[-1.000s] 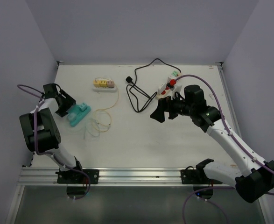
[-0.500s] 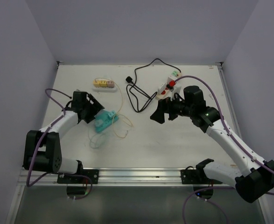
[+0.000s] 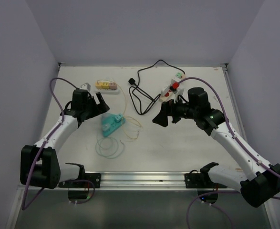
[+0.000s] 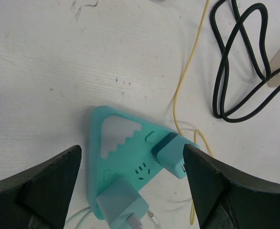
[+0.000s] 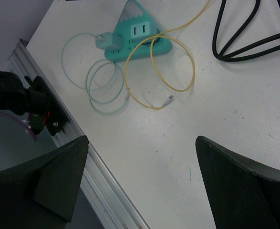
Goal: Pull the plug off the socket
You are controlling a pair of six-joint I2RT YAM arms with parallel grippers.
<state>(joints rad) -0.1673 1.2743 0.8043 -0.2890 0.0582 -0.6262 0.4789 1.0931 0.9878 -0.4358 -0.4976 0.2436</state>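
Note:
A teal triangular socket (image 3: pixel 112 124) lies flat on the white table, left of centre. In the left wrist view the socket (image 4: pixel 120 148) holds two plugs: a teal plug with a dark collar (image 4: pixel 172 155) on its right edge and a pale blue plug (image 4: pixel 123 206) with a cable at its near corner. My left gripper (image 3: pixel 100 107) is open just up and left of the socket; in its wrist view the gripper (image 4: pixel 131 148) hangs over the socket, jaws wide to either side, touching nothing. My right gripper (image 3: pixel 158 114) is open and empty over the table's middle.
A white power strip with a red switch (image 3: pixel 171 88) and a looped black cable (image 3: pixel 142 95) lie at the back right. A yellow-pink strip (image 3: pixel 106 86) lies at the back left. Thin yellow (image 5: pixel 178 71) and teal (image 5: pixel 97 71) cables coil near the socket. A metal rail (image 3: pixel 140 179) runs along the front edge.
The left arm has swung from the far left toward the centre, bringing the teal socket and its cables along, then drawn back slightly from it. The right arm has not moved.

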